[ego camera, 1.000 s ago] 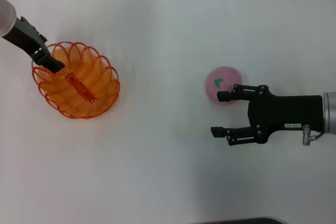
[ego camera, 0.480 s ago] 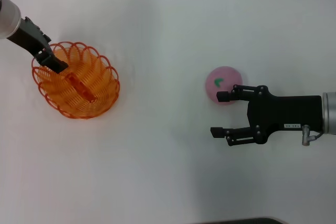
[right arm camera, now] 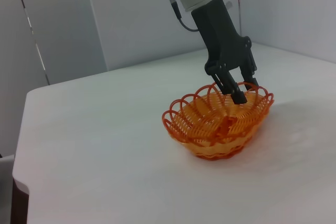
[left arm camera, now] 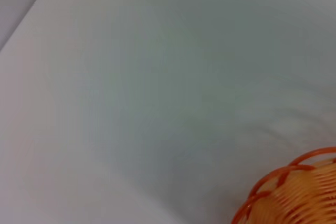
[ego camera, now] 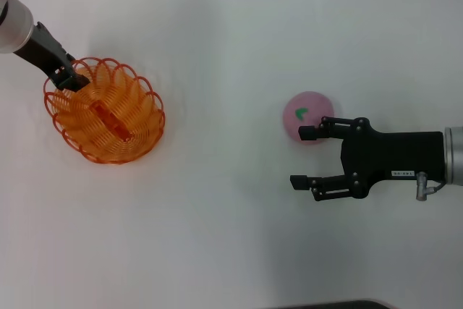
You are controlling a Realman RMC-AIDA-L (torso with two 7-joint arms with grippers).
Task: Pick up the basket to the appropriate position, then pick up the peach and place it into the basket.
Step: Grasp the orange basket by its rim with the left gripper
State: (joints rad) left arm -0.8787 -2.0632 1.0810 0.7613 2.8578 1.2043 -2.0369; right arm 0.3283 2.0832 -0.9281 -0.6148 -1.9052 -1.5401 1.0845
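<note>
The orange wire basket (ego camera: 105, 110) rests on the white table at the left, and the right wrist view shows this basket (right arm camera: 218, 121) too. My left gripper (ego camera: 71, 79) hangs over its far left rim with its fingers (right arm camera: 232, 88) apart, one on each side of the rim wire, clamping nothing. Only a bit of basket rim (left arm camera: 294, 187) appears in the left wrist view. The pink peach (ego camera: 307, 116) with its green leaf mark lies at the right. My right gripper (ego camera: 298, 157) is open just beside it, on the near side, with its upper finger touching or almost touching the fruit.
The white table (ego camera: 224, 48) stretches bare between basket and peach. Its edge and grey wall panels (right arm camera: 63, 24) appear behind the basket in the right wrist view.
My left gripper has barely moved at the basket's far left rim. The basket, the peach and the right arm have stayed put.
</note>
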